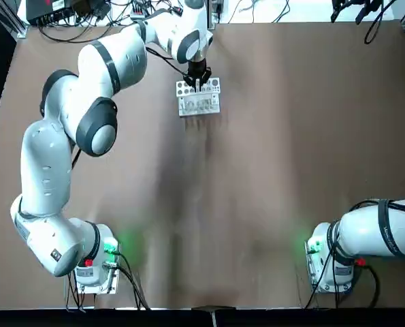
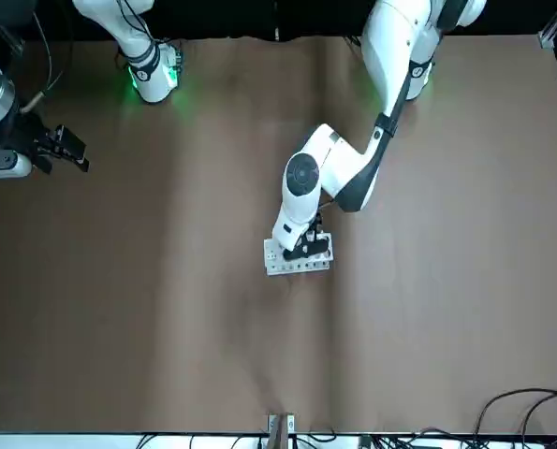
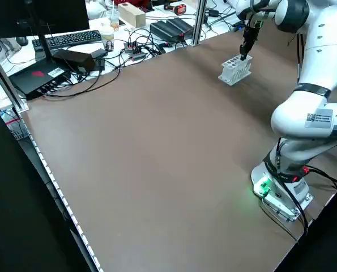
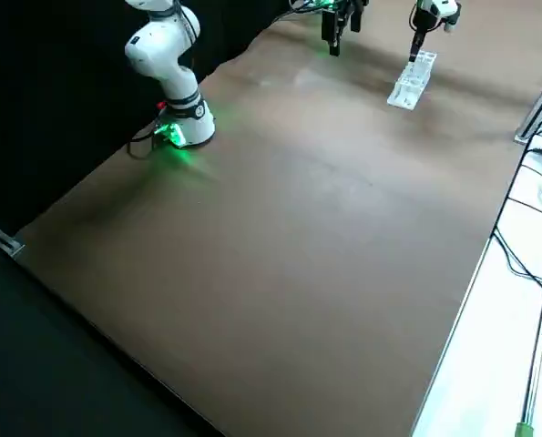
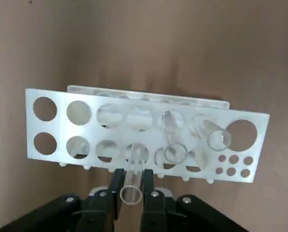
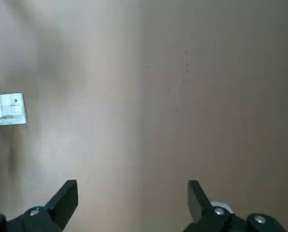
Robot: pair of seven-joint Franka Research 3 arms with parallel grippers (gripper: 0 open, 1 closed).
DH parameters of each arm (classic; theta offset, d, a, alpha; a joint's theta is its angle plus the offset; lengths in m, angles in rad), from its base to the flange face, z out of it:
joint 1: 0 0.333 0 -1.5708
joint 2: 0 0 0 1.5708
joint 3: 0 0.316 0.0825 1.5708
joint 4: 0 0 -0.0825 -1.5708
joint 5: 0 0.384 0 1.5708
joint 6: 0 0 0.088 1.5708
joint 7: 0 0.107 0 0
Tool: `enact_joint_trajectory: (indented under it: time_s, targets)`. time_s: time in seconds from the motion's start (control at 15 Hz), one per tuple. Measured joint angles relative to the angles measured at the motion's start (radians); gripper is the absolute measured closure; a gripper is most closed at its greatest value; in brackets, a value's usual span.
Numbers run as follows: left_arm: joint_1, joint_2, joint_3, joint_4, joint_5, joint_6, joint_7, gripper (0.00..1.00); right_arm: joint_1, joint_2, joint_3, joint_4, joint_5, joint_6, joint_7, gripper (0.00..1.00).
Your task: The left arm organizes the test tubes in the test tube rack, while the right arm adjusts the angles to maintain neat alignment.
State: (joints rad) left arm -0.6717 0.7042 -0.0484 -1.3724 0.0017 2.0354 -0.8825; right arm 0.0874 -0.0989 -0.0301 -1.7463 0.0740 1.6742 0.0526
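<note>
Left gripper pinches 1 tube over the rack; right gripper hangs wide apart, off to the side.

The rack stands on the brown table at its far middle, across from the arm bases, and the left arm reaches out to it, gripper pointing down on the rack's top plate. In the left wrist view the fingers are closed narrow on a clear tube whose lower end sits in a hole of the near row. 2 more tubes stand tilted in nearby holes. The right arm shows near its base in the top view; in the front view its gripper hangs at the left edge, well apart from the rack, holding nothing.
</note>
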Motion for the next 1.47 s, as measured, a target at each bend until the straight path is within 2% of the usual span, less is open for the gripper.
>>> enact_joint_trajectory:
  time_s: [0.73,1.47]
  targets:
    - [0.0,0.0,-0.001,0.0,0.0,0.003,0.0,0.82,0.0,0.0,0.0,0.0,0.0,0.0,0.0,0.0]
    - [0.0,0.0,0.001,0.0,-0.037,0.002,0.0,0.79,0.001,0.0,0.0,0.0,0.0,0.0,0.0,0.0]
